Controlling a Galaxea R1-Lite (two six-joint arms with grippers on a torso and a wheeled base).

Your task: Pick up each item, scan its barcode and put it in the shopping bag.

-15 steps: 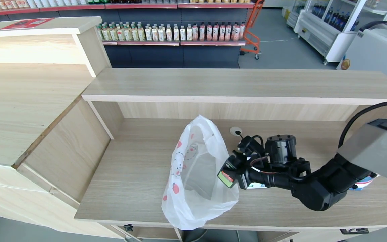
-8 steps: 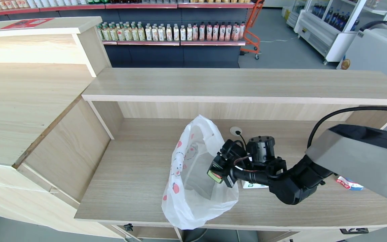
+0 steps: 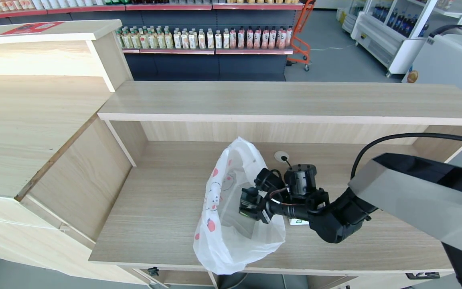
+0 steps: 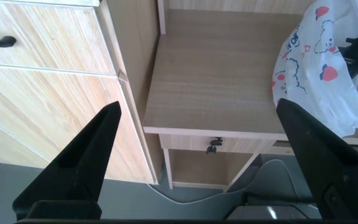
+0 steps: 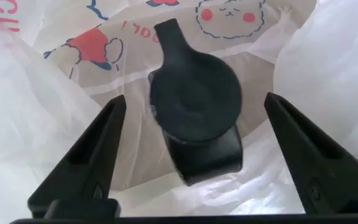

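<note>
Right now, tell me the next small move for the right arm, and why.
Probably lift the right claw straight up out of the bag. In the wrist view its fingers stand wide apart and the dark item between them touches neither, with the bag's plastic all around it, so it looks released. A white pack lies on the counter under the arm.

Left hand fingers spread wide, out past the worktop's front edge. Printed shopping bag stands on the worktop; drawers flank one end.
</note>
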